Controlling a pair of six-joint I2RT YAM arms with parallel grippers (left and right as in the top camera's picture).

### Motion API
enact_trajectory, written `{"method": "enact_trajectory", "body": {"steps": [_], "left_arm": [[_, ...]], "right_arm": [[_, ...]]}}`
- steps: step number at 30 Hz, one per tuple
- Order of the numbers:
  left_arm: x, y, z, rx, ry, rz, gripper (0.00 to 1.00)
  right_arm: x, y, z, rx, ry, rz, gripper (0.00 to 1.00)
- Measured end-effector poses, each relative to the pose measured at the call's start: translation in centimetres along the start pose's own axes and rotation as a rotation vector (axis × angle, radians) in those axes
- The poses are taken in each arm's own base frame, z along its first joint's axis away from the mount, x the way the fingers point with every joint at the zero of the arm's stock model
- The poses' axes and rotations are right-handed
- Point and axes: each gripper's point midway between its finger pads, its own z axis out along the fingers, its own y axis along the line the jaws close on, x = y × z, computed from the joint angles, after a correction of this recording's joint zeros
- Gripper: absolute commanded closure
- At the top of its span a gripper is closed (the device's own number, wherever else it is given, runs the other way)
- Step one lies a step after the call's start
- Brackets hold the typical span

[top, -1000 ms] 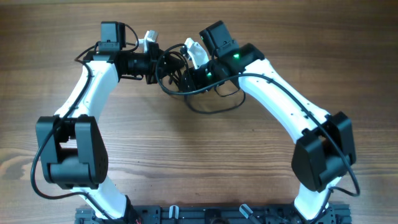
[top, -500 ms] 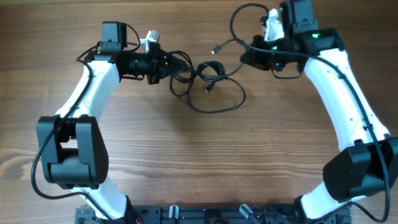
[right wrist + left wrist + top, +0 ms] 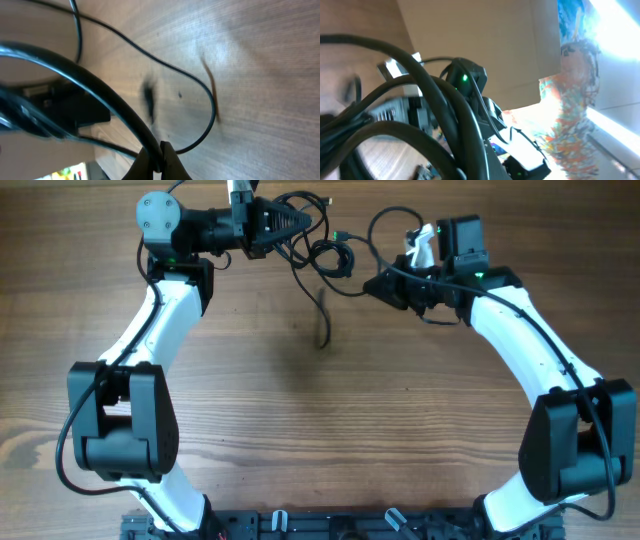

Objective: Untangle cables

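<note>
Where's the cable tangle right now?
In the overhead view the cables are strung top centre between the left gripper and the right gripper, both shut on them, one strand dangling below.

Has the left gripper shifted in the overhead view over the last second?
Yes. The left gripper, shut on the cables, has moved toward the top of the frame, farther from the base rail at the near edge.

Matt wood-grain table (image 3: 320,430), glossy black cables (image 3: 333,257)
</note>
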Motion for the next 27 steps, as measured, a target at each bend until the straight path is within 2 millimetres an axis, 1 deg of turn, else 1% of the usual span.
{"method": "enact_trajectory", "body": {"steps": [1,2,3,4,5,6,7,8,9,10,11,12,13,14,16,18,19,21,22,24,25,26,27], "left_arm": [[0.2,0.0,-0.1,-0.003,0.013,-0.031,0.96],[0.4,0.1,-0.1,-0.005,0.025,-0.053,0.96],[0.7,0.2,-0.2,-0.008,0.039,-0.069,0.96],[1.1,0.5,-0.1,-0.013,0.064,-0.092,0.96],[1.3,0.7,-0.1,-0.016,0.076,-0.105,0.96],[1.4,0.9,-0.1,-0.018,0.086,-0.112,0.96],[1.4,1.0,-0.1,-0.018,0.086,-0.108,0.96],[1.1,0.9,-0.4,-0.018,0.074,-0.096,0.96],[0.8,0.9,-0.9,-0.019,0.057,-0.09,0.96],[0.4,0.9,-1.3,-0.02,0.039,-0.089,0.96],[0.1,0.9,-1.6,-0.02,0.023,-0.088,0.96],[0.0,0.9,-1.8,-0.02,0.016,-0.089,0.96],[-0.1,0.9,-1.7,-0.02,0.014,-0.092,0.96],[0.0,0.9,-1.7,-0.02,0.016,-0.101,0.96],[0.2,0.9,-1.6,-0.021,0.026,-0.134,0.96],[0.4,1.1,-1.4,-0.024,0.042,-0.185,0.96],[0.7,1.2,-1.1,-0.026,0.053,-0.208,0.96],[1.2,1.3,-0.6,-0.029,0.082,-0.234,0.96],[1.5,1.3,-0.5,-0.03,0.095,-0.234,0.96],[1.7,1.3,-0.5,-0.032,0.109,-0.234,0.96],[1.7,1.3,-0.5,-0.032,0.11,-0.232,0.96],[1.8,1.3,-0.5,-0.032,0.111,-0.232,0.96],[1.8,1.3,-0.5,-0.033,0.117,-0.232,0.96]], "right_arm": [[-0.9,-1.1,-0.4,0.038,-0.036,0.048,0.96],[-1.2,-2.8,-1.0,0.105,-0.056,0.111,0.96],[-1.1,-4.0,-1.5,0.153,-0.062,0.151,0.96],[-1.2,-5.0,-2.0,0.194,-0.074,0.181,0.94],[-1.1,-5.3,-2.3,0.217,-0.077,0.19,0.9],[-1.1,-5.4,-2.4,0.229,-0.079,0.178,0.78],[-1.0,-5.9,-2.6,0.255,-0.076,0.149,0.48],[-0.7,-6.5,-2.7,0.268,-0.065,0.13,0.3],[-0.5,-6.8,-2.7,0.271,-0.049,0.084,0.2],[-0.4,-6.6,-2.6,0.259,-0.035,0.039,0.16],[0.1,-6.0,-2.3,0.231,-0.006,-0.047,0.15],[0.6,-5.2,-2.0,0.195,0.028,-0.144,0.1],[0.7,-5.1,-1.9,0.184,0.035,-0.169,0.06],[0.9,-4.4,-1.9,0.148,0.051,-0.224,0.03],[0.3,-2.3,-2.3,0.08,0.051,-0.335,0.0],[-1.1,-0.3,-3.1,0.056,0.012,-0.402,0.0],[-2.0,0.0,-3.6,0.089,-0.022,-0.384,0.0],[-3.9,-0.1,-5.2,0.191,-0.122,-0.303,0.0],[-4.8,-0.2,-6.6,0.25,-0.195,-0.252,0.0],[-6.0,-0.4,-9.1,0.343,-0.319,-0.19,0.0],[-6.3,-0.5,-9.9,0.367,-0.355,-0.178,0.0],[-6.8,-0.7,-10.9,0.395,-0.394,-0.16,0.0],[-7.4,-1.4,-11.9,0.422,-0.423,-0.133,0.0]]}}
